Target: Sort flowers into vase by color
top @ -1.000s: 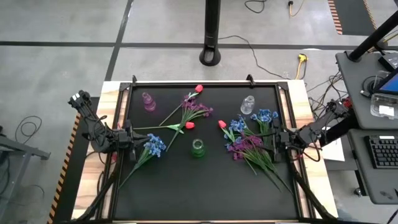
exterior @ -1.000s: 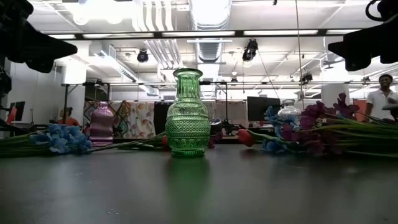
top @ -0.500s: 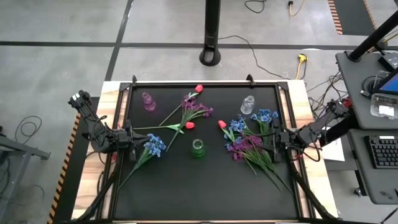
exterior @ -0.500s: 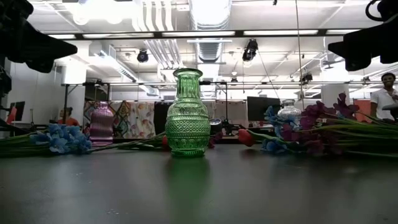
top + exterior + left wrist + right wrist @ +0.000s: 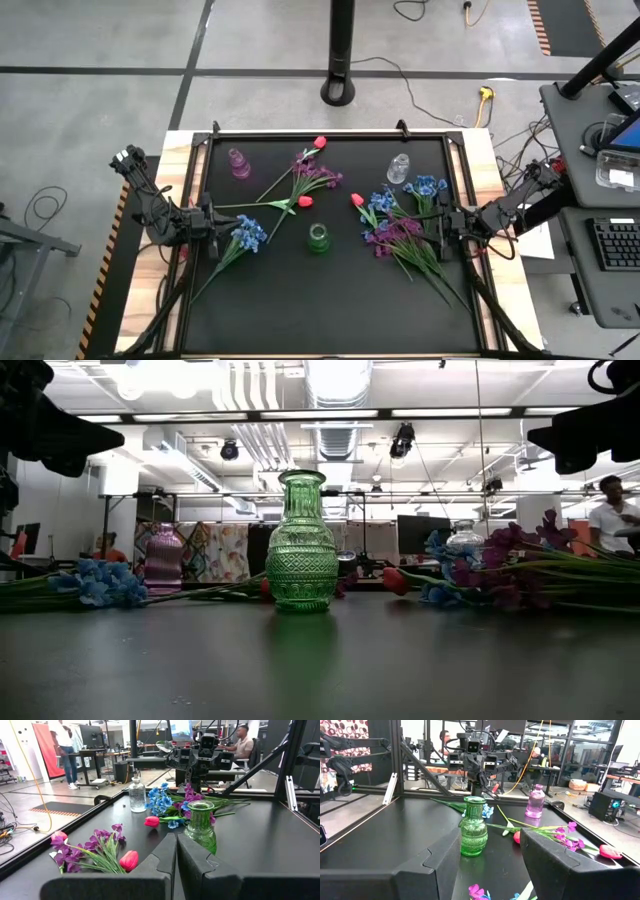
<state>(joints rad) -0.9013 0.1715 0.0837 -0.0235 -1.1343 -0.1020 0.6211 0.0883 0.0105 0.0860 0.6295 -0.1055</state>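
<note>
Three vases stand upright on the black mat: green (image 5: 318, 238) in the middle, pink (image 5: 239, 163) far left, clear (image 5: 398, 168) far right. The flowers lie flat on the mat. There is a blue cluster (image 5: 248, 235) at the left and a purple bunch (image 5: 315, 178) with red buds (image 5: 305, 201) in the middle. Blue (image 5: 428, 187) and purple (image 5: 390, 235) clusters with long green stems lie at the right. My left gripper (image 5: 212, 222) hovers shut and level beside the left blue cluster, pointing at the green vase (image 5: 200, 822). My right gripper (image 5: 440, 228) hovers open and level over the right-hand stems, with nothing between its fingers (image 5: 445, 855).
A raised black frame (image 5: 330, 133) runs round the mat, with wooden table edges (image 5: 180, 150) outside it. Bare mat (image 5: 320, 310) lies toward the near edge. In the low view both arms hang above the table at the upper corners (image 5: 60, 430). People stand in the room beyond.
</note>
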